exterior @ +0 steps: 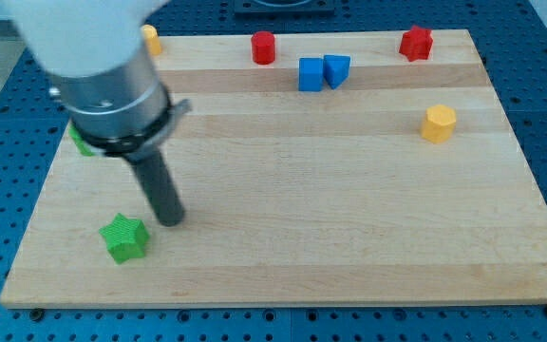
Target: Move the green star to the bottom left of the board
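Green star (124, 237) being nudged toward frame's lower left; my tip (170, 220), bare rod holding nothing, best kept upper right of star.

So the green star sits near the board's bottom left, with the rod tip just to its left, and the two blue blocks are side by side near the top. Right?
Not quite: my tip is just right of the green star and slightly above it, not to its left, as the camera view shows. The rest holds: the star is near the board's bottom left, and the two blue blocks sit together near the top.
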### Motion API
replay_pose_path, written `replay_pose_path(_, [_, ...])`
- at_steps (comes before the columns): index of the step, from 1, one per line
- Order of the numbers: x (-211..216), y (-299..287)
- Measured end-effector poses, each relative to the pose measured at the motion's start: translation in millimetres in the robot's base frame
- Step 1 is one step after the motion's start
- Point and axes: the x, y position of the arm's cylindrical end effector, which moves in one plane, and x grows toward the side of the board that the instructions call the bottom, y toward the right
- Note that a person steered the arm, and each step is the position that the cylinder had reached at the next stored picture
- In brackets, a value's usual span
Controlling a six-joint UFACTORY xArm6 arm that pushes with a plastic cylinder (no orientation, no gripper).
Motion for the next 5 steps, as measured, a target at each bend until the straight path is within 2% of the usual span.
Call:
replay_pose_path(1, [18,27])
replay_pose_path(2, [46,-7])
replay_pose_path(3, [48,-48])
replay_pose_path(4, [47,-61])
replay_pose_path(5, [46,-24])
